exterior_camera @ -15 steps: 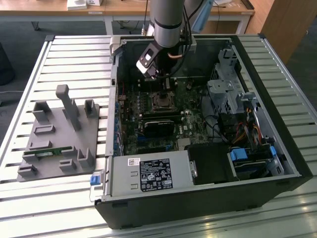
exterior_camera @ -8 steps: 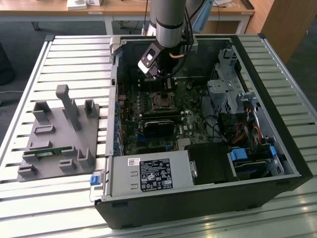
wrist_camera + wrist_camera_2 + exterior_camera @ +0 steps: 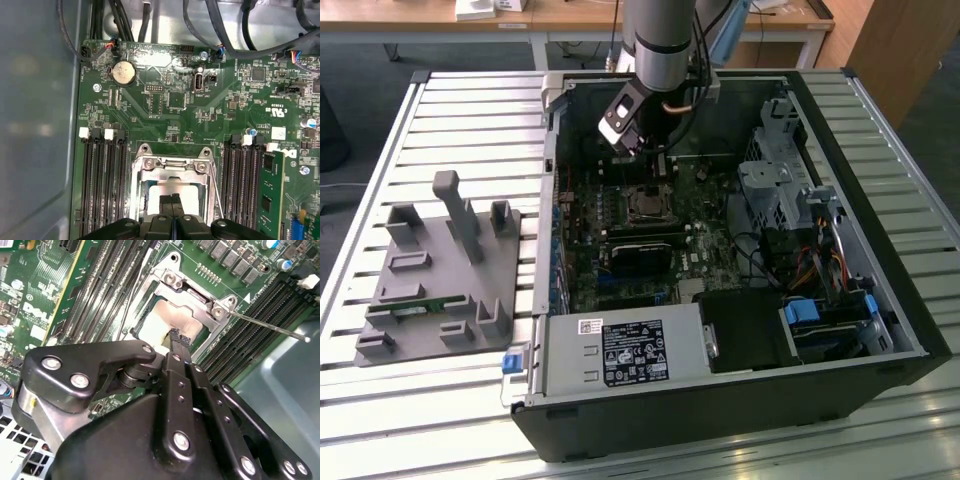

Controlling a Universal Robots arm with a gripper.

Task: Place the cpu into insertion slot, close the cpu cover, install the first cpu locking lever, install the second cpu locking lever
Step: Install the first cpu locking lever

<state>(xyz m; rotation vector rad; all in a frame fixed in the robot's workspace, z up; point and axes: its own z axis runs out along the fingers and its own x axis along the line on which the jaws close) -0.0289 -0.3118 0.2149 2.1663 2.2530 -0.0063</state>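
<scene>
In both wrist views the gripper's two black fingers are pressed together with nothing between them, their tips at or just above the pale metal top of the cpu. The cpu sits in the insertion slot, framed by the silver cpu cover lying flat around it, while a thin locking lever juts out from the cover's corner past the long memory slots. In the exterior view, the arm reaches down into the open computer case on a slatted table, with a grey fixture to the exterior view's left.
</scene>
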